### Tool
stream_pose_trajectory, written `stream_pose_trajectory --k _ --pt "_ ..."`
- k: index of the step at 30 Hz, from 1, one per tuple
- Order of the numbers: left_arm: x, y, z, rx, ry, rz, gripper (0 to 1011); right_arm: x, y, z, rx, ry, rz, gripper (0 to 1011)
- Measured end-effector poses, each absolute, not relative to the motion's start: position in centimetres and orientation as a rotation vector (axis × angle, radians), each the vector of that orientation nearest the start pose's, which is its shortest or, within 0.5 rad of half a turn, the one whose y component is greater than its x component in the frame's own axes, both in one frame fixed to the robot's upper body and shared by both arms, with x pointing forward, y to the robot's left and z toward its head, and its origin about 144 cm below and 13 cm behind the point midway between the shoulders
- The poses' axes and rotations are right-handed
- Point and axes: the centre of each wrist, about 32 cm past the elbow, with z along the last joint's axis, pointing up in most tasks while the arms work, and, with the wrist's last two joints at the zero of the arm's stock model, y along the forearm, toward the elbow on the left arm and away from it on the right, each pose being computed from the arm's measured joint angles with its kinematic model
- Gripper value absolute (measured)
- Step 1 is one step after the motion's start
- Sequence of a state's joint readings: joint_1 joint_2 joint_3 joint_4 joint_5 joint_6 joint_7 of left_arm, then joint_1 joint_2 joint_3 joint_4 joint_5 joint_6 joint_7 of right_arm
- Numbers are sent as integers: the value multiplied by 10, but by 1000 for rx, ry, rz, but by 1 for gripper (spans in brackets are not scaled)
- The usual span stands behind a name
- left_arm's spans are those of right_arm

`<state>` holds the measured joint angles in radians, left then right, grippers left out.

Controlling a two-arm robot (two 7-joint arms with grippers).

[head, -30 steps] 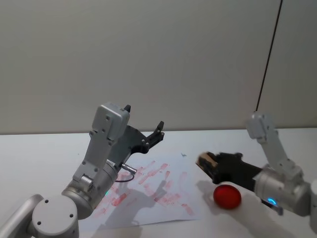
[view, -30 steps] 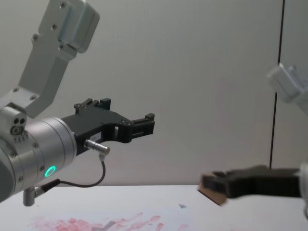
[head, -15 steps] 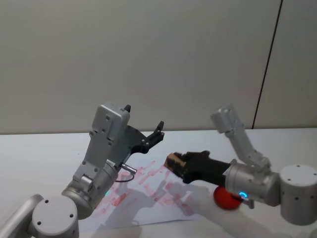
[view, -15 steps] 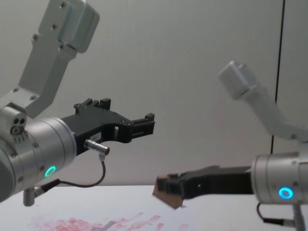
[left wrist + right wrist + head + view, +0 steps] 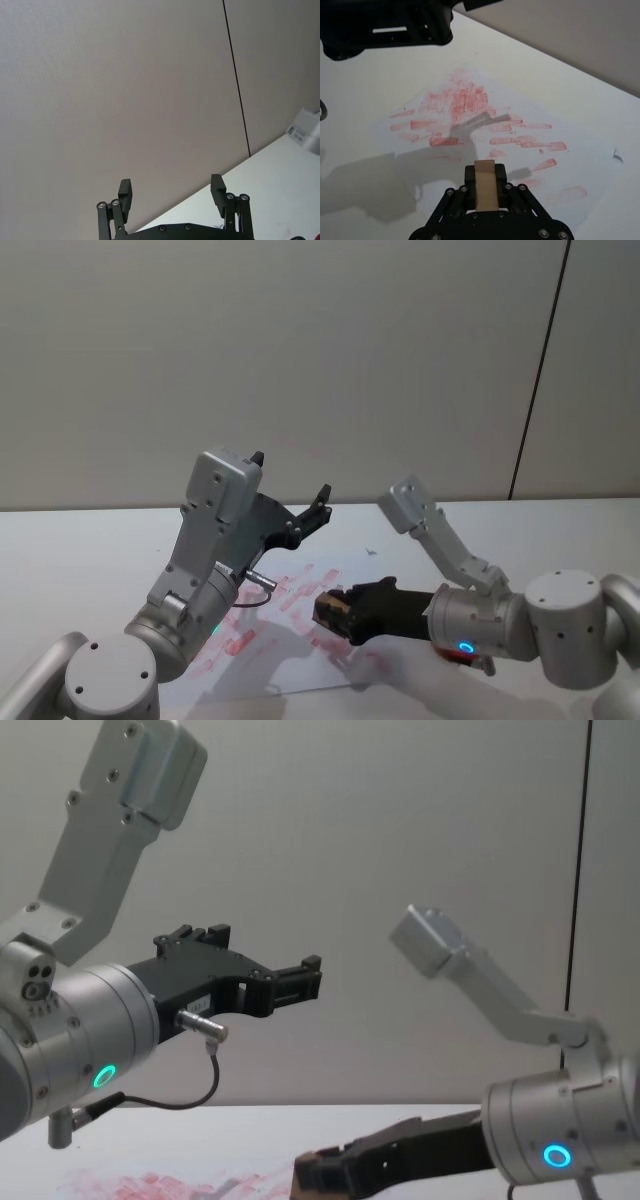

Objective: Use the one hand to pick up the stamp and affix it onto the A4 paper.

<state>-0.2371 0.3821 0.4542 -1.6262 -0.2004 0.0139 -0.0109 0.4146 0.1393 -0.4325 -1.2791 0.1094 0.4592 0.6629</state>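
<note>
Pinching the stamp [image 5: 485, 187] between its fingers, the right gripper [image 5: 335, 608] holds it over the red-printed A4 paper [image 5: 470, 105], which lies flat on the white desk [image 5: 80, 540]. Above the paper's left side hangs the left gripper [image 5: 170, 186], fingers spread.

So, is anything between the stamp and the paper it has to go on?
Nothing visible. The right gripper holds the stamp above the A4 paper, and the printed sheet under it has nothing lying on it. The left gripper, fingers open, hangs raised to the left, out of the downward path.
</note>
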Motion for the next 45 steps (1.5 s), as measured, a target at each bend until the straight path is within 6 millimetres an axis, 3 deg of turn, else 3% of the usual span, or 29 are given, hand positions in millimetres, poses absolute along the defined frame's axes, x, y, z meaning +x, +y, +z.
stream_pose_trajectory --k 27,45 --pt "492 198 1204 61 -268 1124 1001 561 -151 1197 -565 270 -523 218" --pt "492 198 1204 61 -268 1124 1001 570 -157 1219 -453 224 -570 217"
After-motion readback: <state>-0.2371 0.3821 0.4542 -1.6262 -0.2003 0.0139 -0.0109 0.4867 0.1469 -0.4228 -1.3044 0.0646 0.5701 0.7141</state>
